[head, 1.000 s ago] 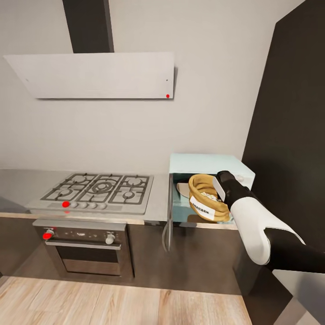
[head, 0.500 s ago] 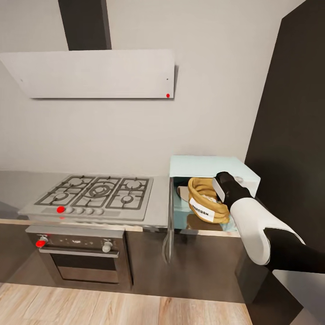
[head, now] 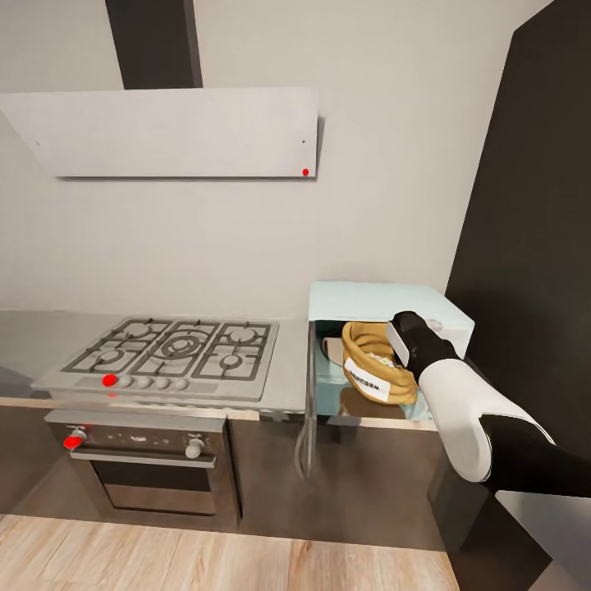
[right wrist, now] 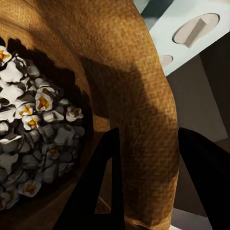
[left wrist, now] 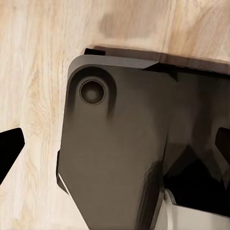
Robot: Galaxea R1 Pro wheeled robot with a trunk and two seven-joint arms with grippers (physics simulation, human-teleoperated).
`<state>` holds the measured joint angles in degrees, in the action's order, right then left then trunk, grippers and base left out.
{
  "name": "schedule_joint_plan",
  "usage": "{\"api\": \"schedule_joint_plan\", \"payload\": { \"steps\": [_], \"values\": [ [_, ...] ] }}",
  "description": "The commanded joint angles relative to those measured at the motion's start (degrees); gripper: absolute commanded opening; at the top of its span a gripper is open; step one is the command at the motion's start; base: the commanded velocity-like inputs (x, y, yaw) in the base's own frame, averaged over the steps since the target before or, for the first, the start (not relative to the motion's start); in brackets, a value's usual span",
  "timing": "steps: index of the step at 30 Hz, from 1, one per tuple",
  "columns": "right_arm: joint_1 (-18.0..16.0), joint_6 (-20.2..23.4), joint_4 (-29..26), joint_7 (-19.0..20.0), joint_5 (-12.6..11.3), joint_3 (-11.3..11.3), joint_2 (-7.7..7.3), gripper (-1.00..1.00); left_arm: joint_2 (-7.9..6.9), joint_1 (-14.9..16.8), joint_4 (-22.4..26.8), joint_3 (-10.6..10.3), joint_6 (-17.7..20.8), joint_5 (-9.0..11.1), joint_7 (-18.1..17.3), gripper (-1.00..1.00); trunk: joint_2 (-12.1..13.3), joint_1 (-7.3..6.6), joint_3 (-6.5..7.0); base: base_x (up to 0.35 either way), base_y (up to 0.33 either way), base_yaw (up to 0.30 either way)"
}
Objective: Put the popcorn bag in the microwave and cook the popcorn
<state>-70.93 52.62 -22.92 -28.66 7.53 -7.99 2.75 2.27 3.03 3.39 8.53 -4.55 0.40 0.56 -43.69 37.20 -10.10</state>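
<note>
Almost no change over the last half-second; a second back, framed slightly differently, so most of that apparent shift down to the head camera rather than the kitchen. Still reaching with the right hand (head: pixel 406 336) into the open microwave (head: pixel 369 297) at the right end of the desk (head: pixel 33 332), against the back wall, door (head: pixel 309 394) swung out toward the front edge. Pinching the rolled rim of the popcorn bag (head: pixel 373 373): seen from the right wrist, one finger inside the sack and one outside, the woven wall (right wrist: pixel 143 96) clamped between them. Bag now sitting a little deeper in the cavity than a second ago, tilted toward the opening, label facing out, mouth showing white puffed kernels (right wrist: pixel 28 120) with yellow centres. Looks held up above the microwave floor, its shadow showing underneath. Probably the end of the placing step: next, setting it down, letting go, backing the arm out clear of the door, shutting it, then starting the heat. Odd that the kernels already look popped; hard to say why. Left hand (left wrist: pixel 115 143) hanging low over the wood floor (left wrist: pixel 38 72), fingers spread wide, holding nothing.
</note>
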Motion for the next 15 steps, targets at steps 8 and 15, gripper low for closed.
{"api": "schedule_joint_plan", "payload": {
  "steps": [8, 15],
  "values": [
    [-0.1, 0.2, -0.5, 0.2, 1.3, -0.4, 0.07, -1.00, -0.05, 0.0, -0.1, 0.3, -0.2, 0.0, 0.1, 1.00, -0.1, 0.01, -0.08, 0.092, 0.000, 0.000],
    [-0.1, 0.2, -0.5, 0.3, 1.3, -0.2, 0.07, -1.00, -0.07, 0.0, -0.1, 0.3, -0.2, 0.0, 0.1, 1.00, -0.1, 0.01, -0.08, 0.111, 0.000, 0.000]
  ]
}}
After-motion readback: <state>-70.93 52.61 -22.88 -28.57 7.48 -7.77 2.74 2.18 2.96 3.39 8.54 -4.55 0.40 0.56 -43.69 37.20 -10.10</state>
